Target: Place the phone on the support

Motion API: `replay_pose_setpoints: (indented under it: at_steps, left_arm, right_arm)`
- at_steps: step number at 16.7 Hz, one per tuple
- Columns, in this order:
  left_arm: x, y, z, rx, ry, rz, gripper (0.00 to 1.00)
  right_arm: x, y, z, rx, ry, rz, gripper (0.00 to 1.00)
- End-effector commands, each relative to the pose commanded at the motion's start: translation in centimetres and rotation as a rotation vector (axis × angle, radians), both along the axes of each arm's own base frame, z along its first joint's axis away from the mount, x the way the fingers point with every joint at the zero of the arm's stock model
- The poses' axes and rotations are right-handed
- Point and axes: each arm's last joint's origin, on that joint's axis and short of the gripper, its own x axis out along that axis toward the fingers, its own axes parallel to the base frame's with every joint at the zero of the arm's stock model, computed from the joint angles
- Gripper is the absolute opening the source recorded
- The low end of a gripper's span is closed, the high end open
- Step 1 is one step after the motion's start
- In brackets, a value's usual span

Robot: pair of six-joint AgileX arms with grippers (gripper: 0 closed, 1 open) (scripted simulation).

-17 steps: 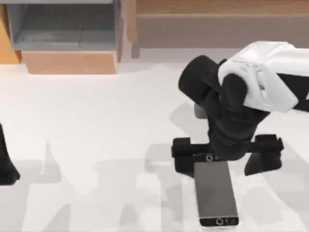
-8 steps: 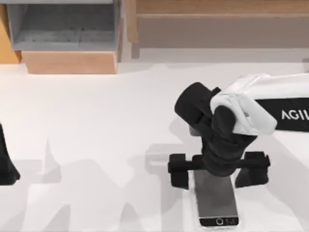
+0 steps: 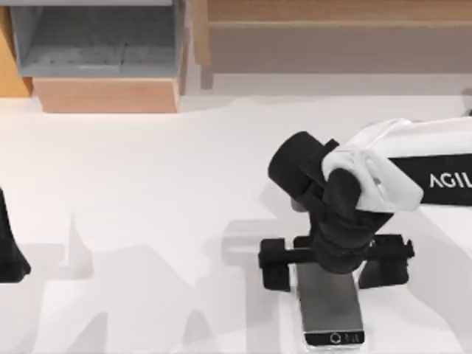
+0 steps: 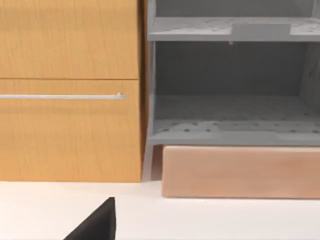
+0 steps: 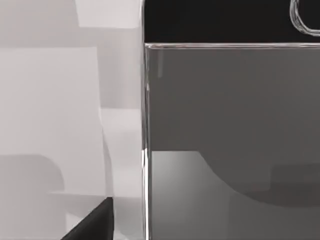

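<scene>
The phone (image 3: 332, 310) lies flat near the table's front edge, right of centre, with its grey screen up and its round button at the near end. My right gripper (image 3: 332, 262) hangs over the phone's far end, open wide. One black finger (image 3: 276, 267) stands to the left of the phone and the other to its right. In the right wrist view the phone's screen (image 5: 230, 125) is very close, with its silver rim beside one black fingertip (image 5: 95, 225). The support is hidden. My left arm (image 3: 9, 251) is parked at the left edge.
At the back left stands a grey open shelf unit (image 3: 96, 44) with a pale wooden block (image 3: 107, 94) in front of it. A wooden ledge (image 3: 332, 37) runs along the back right. Beside the shelves is a wooden cabinet front (image 4: 65, 90) with a metal handle.
My right gripper has come down and nearer over the phone's far end, its fingers now straddling the phone. The phone and the left arm have not moved.
</scene>
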Motion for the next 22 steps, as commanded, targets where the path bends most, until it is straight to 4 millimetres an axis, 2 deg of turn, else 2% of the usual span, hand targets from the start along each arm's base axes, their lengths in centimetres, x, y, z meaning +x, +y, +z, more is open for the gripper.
replay_pose_setpoints:
  at_steps: [11,19,20,22]
  left_arm:
    - [0.0,0.0,0.0,0.000,0.000,0.000,1.00]
    - [0.0,0.0,0.0,0.000,0.000,0.000,1.00]
    - [0.0,0.0,0.0,0.000,0.000,0.000,1.00]
    - [0.0,0.0,0.0,0.000,0.000,0.000,1.00]
  right_arm:
    - [0.0,0.0,0.0,0.000,0.000,0.000,0.02]
    - [0.0,0.0,0.0,0.000,0.000,0.000,0.00]
    - [0.1,-0.1,1.6,0.001,-0.029,0.004,0.00]
    - [0.1,-0.1,1.9,0.003,-0.031,0.005,0.00]
